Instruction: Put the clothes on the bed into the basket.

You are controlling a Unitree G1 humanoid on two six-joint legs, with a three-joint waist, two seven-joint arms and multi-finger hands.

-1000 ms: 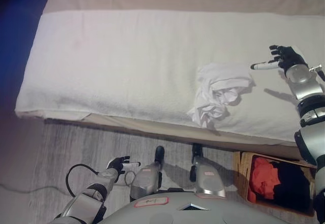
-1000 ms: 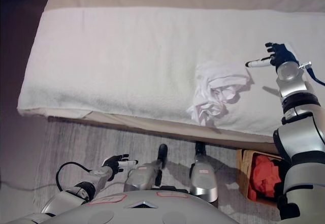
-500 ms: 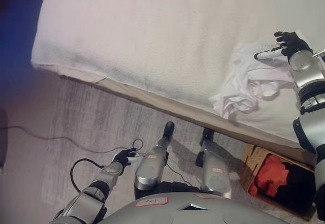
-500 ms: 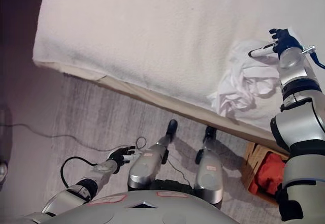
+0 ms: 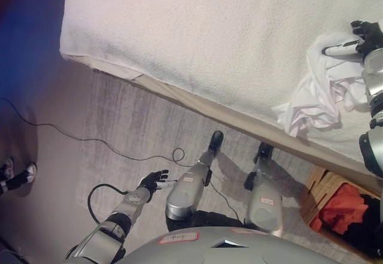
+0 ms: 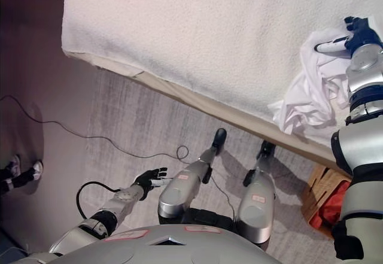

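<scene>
A crumpled white garment (image 5: pixel 320 93) lies on the bed (image 5: pixel 209 30) near its front edge, at the right. My right hand (image 5: pixel 361 39) is over the garment's far upper corner, its fingers straight and a white-tipped finger lying on the cloth; it holds nothing. My left hand (image 5: pixel 153 183) hangs low over the floor at the lower left, fingers spread and empty. The wicker basket (image 5: pixel 316 187) stands on the floor at the lower right, below the bed's edge, with a red garment (image 5: pixel 344 205) and dark cloth in it.
The bed's white cover runs across the top of both views, and its front edge slants down to the right. Grey floor lies below it. A person's shoes (image 5: pixel 15 174) show at the left edge.
The camera has swung, so the whole scene has shifted. My right hand was beside the garment's right side and now lies on its far corner. My left hand stays low.
</scene>
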